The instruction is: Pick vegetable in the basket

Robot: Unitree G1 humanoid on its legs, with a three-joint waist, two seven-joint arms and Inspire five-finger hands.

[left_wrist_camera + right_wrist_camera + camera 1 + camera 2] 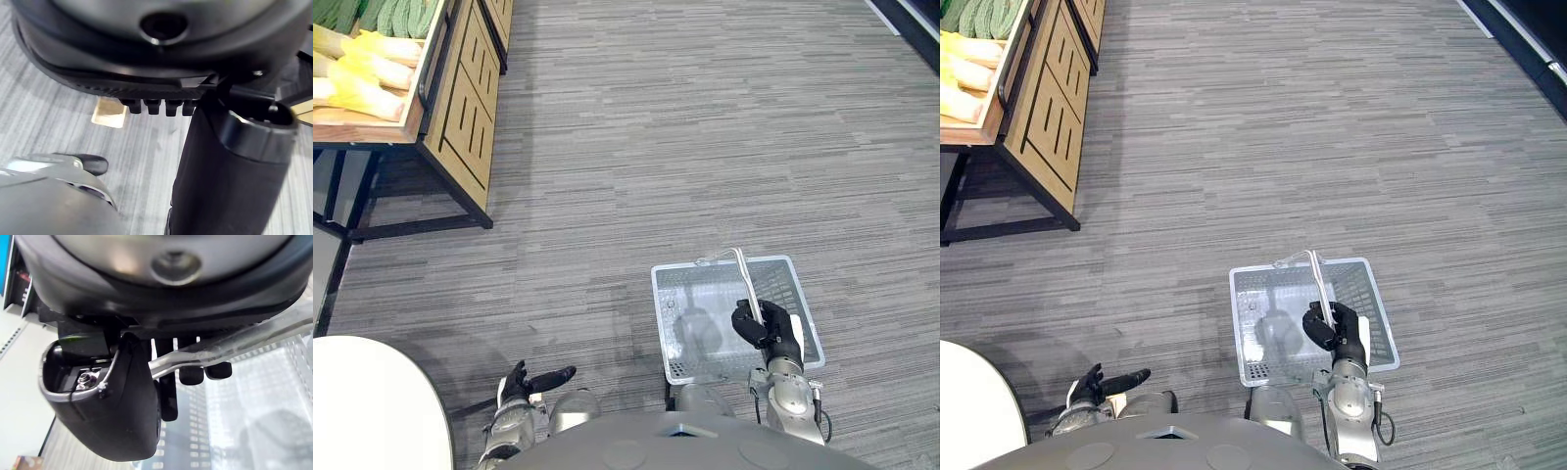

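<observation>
Vegetables (357,83), pale yellow ones with green ones beyond them, lie in the tray of a wooden stand (460,117) at the far left, well apart from the robot across a stretch of grey floor (656,147). None has been picked yet. The plastic basket (803,299) hangs near and to the right, and its mesh bottom looks empty.

The right hand (769,328) has its fingers and thumb curled round the basket's metal handle (745,279). The right wrist view shows the bar running between thumb and fingers. The left hand (527,384) sits low at the near left, loosely open and holding nothing.

The main risk, as I judge it, is the gap. The robot must walk to the stand before the free hand can reach, and the basket hangs from a thin handle, so it could swing on the way. It could then knock the stand's dark frame or tip to one side.

At the tray the vegetables lie packed side by side. A reach that comes in too low could shove the neighbours or roll one over the edge. A long, smooth vegetable pinched near one end may slip from the fingers. If the basket is held too far right, the drop could miss it.
</observation>
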